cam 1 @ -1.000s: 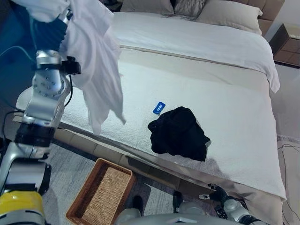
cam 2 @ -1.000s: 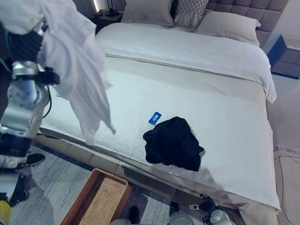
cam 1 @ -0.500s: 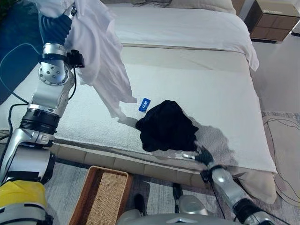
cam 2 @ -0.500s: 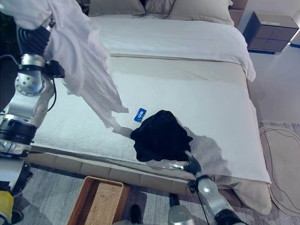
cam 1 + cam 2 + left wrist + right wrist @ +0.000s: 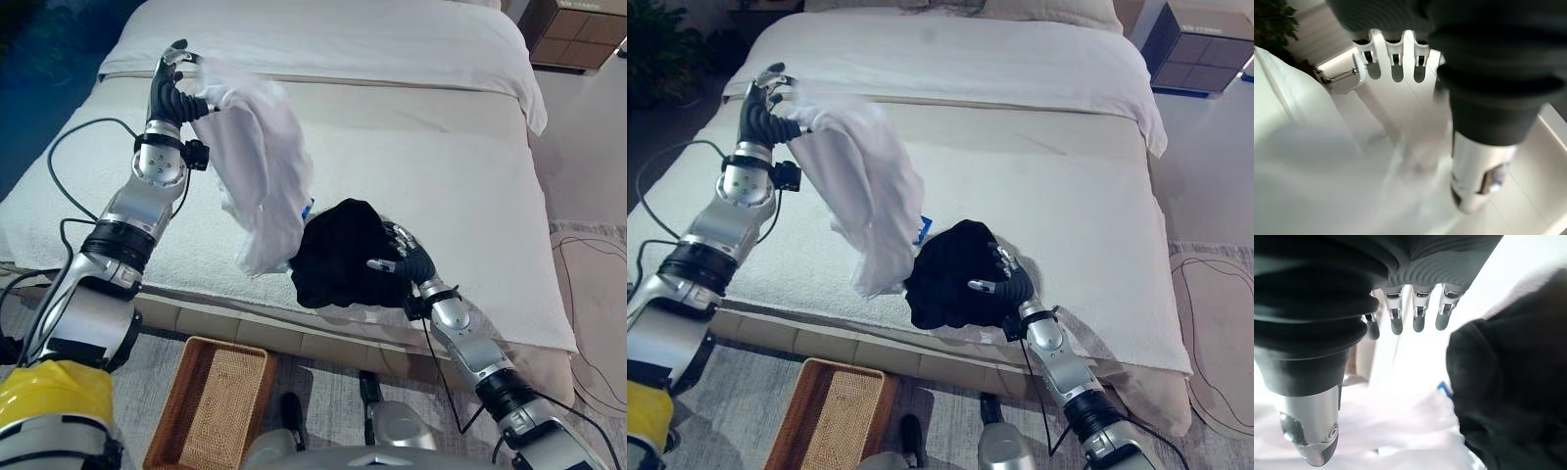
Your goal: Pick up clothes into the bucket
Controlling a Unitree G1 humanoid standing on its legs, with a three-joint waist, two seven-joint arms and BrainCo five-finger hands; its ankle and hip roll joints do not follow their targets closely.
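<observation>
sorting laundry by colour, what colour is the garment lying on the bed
Black, clearest in the left eye view, lying beside the right hand.

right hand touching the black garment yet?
Cannot tell. In the right eye view the right hand overlaps the black garment; the right wrist view shows straight fingers beside it.

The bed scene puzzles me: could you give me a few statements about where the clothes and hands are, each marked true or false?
1. The left hand holds up the white garment. True.
2. The black garment lies in the wicker basket. False: it lies on the bed.
3. The right hand is at the black garment with open fingers. True.
4. The wicker basket sits on the bed. False: it stands on the floor beside the bed.
</observation>
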